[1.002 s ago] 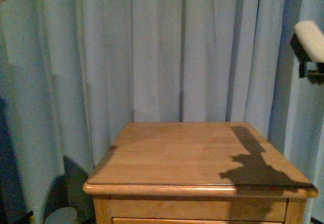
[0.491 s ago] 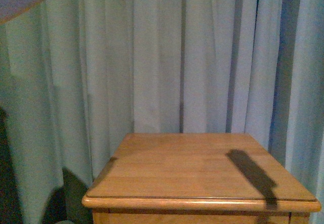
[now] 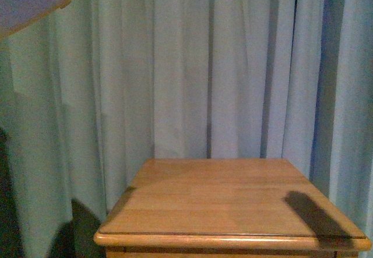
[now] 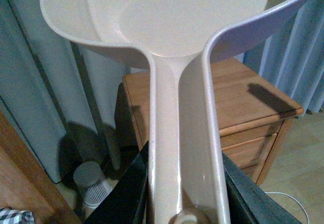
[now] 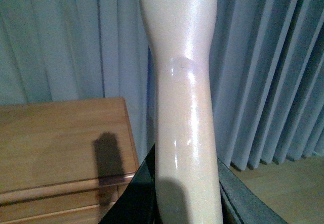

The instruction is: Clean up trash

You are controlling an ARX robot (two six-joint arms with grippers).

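The left gripper is clamping the dustpan by its handle, the pan hanging at 10 o'clock above the cabinet. The right gripper is pinching a pale handle. The trash is appearing in no view. Judged light and soft, it is calling for sweeping, not gripping.

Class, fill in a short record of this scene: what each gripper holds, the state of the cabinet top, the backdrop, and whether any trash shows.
Left gripper: shut on the dustpan, gripping its handle
Right gripper: shut on a beige handle; the handle's head is out of view
Wooden cabinet: only a shadow shows on its top
Backdrop: pale curtain
Trash: none visible in any view
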